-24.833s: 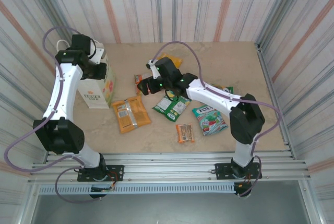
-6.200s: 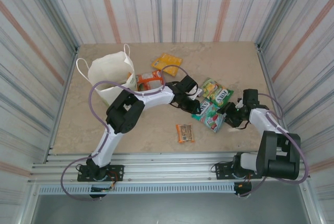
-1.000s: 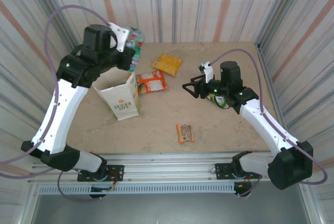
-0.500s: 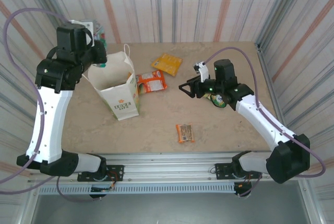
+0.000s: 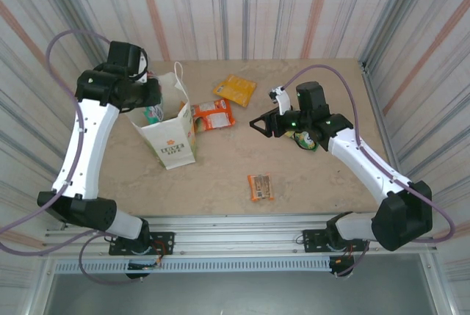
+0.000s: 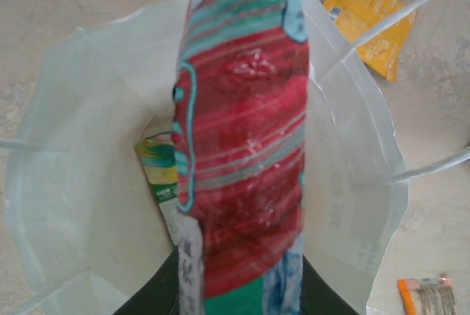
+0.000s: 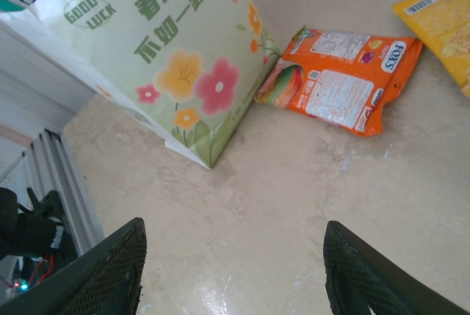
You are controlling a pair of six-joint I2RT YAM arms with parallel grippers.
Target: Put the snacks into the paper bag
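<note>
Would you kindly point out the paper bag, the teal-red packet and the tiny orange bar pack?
paper bag (image 5: 173,147): top external view, printed front wall.
teal-red packet (image 6: 246,146): left wrist view, red face middle.
tiny orange bar pack (image 5: 260,186): top external view, its centre.

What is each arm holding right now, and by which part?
The left gripper pinches the teal-red packet by its end nearest the wrist camera, above the open paper bag. The right gripper is open, holding nothing.

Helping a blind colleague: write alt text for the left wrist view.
A teal-red packet, gripped by the left tool, hangs over the open paper bag. A green-white packet lies inside; a yellow-orange packet rests on the table beyond.
</note>
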